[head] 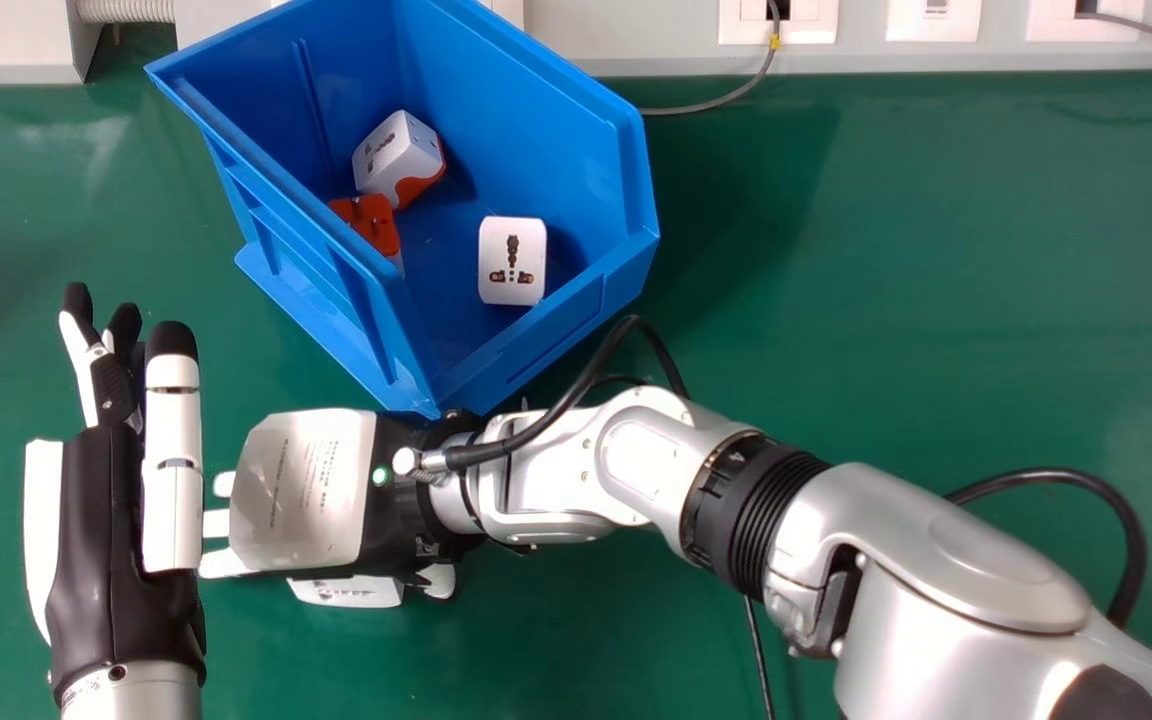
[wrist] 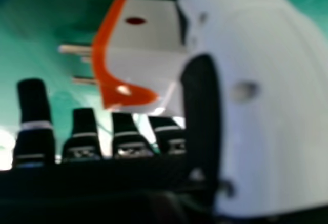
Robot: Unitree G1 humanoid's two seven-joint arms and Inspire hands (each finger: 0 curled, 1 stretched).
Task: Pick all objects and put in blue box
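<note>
The white and orange plug adapter (head: 346, 592) is under my right hand (head: 301, 490), over the table (head: 986, 300) and well in from its far edge, nearer me than the box. Its metal pins point away from my thumb (wrist: 282, 101). My right fingers are extended, with the adapter between them and the thumb; whether they touch it, I can't tell.

To the left, my left hand (head: 111, 560) is upright on its edge, fingers straight, just beside my right fingertips.

Beyond my right wrist, the blue box (head: 561, 320) reaches to the table's far edge, holding a white adapter (head: 512, 260), a white-and-orange one (head: 401, 160) and an orange-faced one (head: 366, 220).

Fine print covers the silver plate (head: 301, 460) on my right hand, too small to read. A grey cable (head: 726, 100) lies by the table's far edge.
</note>
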